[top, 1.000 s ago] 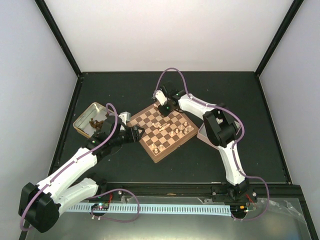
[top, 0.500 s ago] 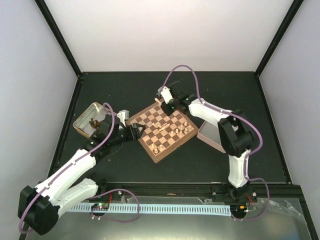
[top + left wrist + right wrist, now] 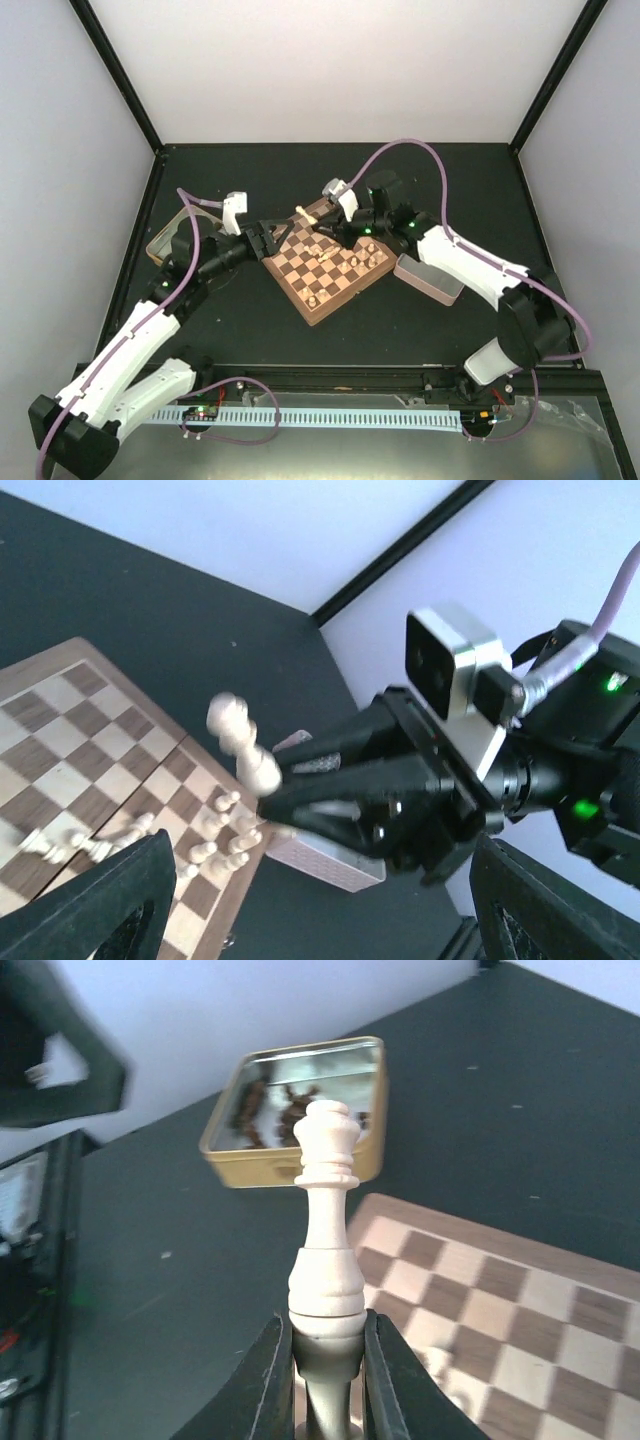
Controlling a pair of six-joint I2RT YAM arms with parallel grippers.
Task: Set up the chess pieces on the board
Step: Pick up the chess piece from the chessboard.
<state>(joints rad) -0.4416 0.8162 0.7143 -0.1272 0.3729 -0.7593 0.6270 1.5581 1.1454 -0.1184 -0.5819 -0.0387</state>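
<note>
The right gripper (image 3: 320, 222) is pinched shut on the base of a cream chess piece (image 3: 304, 214), holding it in the air over the far-left corner of the board (image 3: 296, 272); the left gripper (image 3: 276, 236) stands spread wide and empty, just left of that piece; the right wrist view shows the fingers (image 3: 268, 1375) clasping the base, with a gold tin (image 3: 290, 1168) of dark pieces beyond; the left wrist view shows other cream pieces (image 3: 215, 845) on the board, some lying down.

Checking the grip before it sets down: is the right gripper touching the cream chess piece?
Touching. The right wrist view shows the right gripper with both fingers pressed against the base of the cream chess piece.
</note>
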